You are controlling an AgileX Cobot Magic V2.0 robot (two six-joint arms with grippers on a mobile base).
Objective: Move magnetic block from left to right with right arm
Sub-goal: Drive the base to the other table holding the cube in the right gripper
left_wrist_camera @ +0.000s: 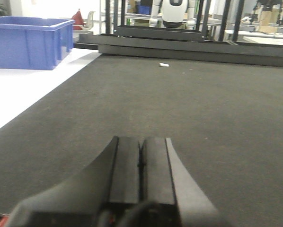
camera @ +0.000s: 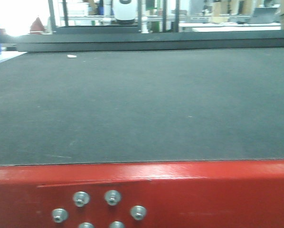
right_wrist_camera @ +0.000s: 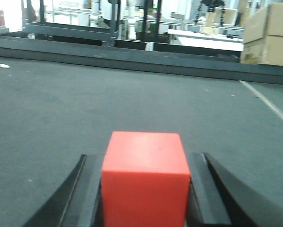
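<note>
My right claw (right_wrist_camera: 144, 157) is closed on the magnetic block (right_wrist_camera: 145, 182). The red cube sits squarely between the two black fingers (right_wrist_camera: 82, 194), which press on its left and right faces. From the right wrist view I cannot tell whether it rests on the counter (camera: 142, 104) or hangs just above it. The dark grey mat runs ahead of it to the raised far edge. My left claw (left_wrist_camera: 141, 142) is fully closed with nothing in it, its fingers touching over the mat. A small white scrap (left_wrist_camera: 164, 65) lies near the counter's far edge. A blue crate (left_wrist_camera: 28, 40) stands on the white surface past the left edge. A red beam (camera: 203, 190) with bolts runs along the near edge.
</note>
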